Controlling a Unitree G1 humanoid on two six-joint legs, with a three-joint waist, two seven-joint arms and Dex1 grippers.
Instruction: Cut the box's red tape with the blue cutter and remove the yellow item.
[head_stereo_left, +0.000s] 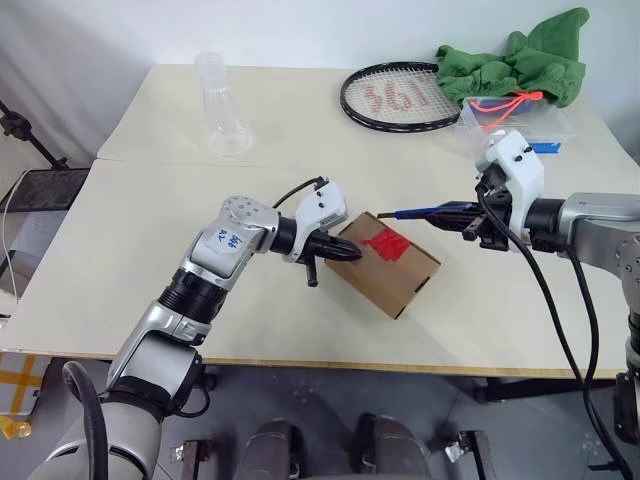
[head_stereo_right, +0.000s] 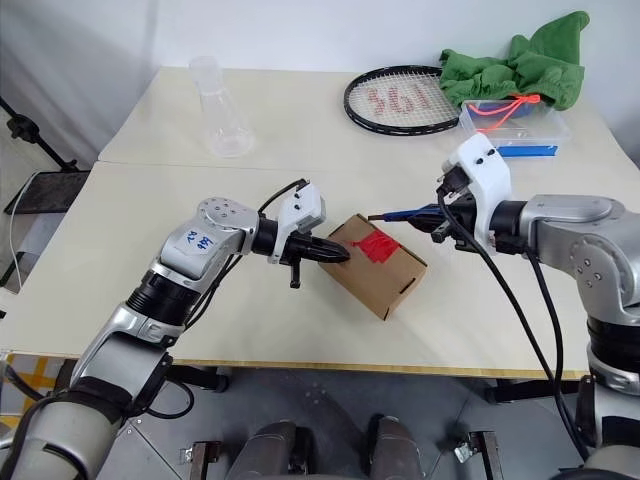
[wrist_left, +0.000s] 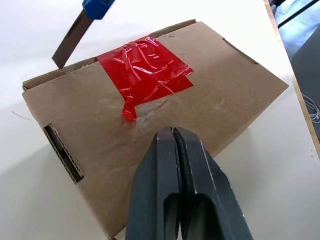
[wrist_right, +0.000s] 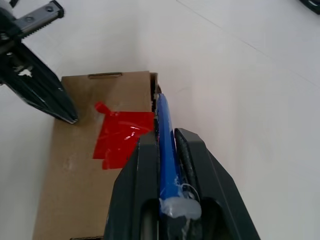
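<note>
Fingers of right gripper (head_stereo_left: 478, 222) clamped on blue cutter (head_stereo_left: 428, 212); left gripper (head_stereo_left: 330, 250) fingers pressed together, empty, steadying box (head_stereo_left: 385, 264) near the worktop (head_stereo_left: 300, 150) front edge. Blade poised at red tape (head_stereo_left: 387, 243), seemingly uncut; flaps closed, retrieval pending.

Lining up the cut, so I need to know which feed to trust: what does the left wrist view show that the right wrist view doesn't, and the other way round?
Left wrist view alone: the cutter's bare metal blade at the box's far edge, and the corrugated slot on the box's side.

Right wrist view alone: the right tool shut on the blue cutter, whose body runs to the box's edge.

Both: the box closed, the red tape across its seam, wrinkled with a ragged end, and the shut left tool over the box top.
</note>
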